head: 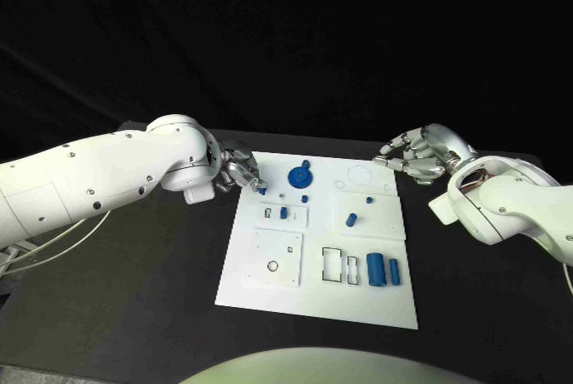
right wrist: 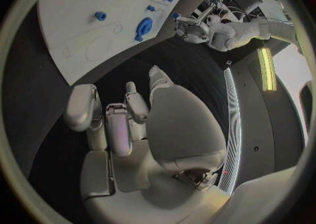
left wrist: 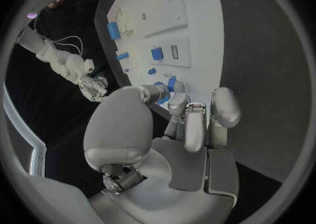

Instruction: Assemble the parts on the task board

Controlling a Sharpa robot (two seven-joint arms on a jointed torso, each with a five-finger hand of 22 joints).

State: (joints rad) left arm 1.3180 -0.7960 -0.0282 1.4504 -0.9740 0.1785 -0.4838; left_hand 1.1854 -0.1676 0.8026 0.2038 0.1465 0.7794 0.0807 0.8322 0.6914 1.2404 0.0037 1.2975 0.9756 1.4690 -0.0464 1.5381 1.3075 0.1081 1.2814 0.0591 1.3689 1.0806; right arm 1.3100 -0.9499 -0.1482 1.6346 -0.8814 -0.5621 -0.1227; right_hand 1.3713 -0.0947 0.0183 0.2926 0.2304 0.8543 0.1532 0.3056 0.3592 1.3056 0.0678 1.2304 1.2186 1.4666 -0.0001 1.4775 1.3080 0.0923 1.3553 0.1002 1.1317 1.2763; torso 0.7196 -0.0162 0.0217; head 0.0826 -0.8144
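— How far along is the board (head: 320, 297)?
— Early, I judge. Blue parts (head: 381, 269) lie loose on it, slots beside them unfilled; a round blue disc (head: 300, 179) sits near its far edge.
— The hands?
— Left hand (head: 239, 170) at the board's far-left corner, right hand (head: 412, 156) off its far-right corner; the left holding a small blue part, the right loosely curled, holding nothing.

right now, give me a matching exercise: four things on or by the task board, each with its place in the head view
Things:
1. left hand
2. right hand
3. round blue part
4. long blue cylinder

Places:
A. near end of the task board
B. by the board's far right corner
C. at the board's far left edge
D. on the board's far end, near the left hand

Pairs: 1-C, 2-B, 3-D, 4-A
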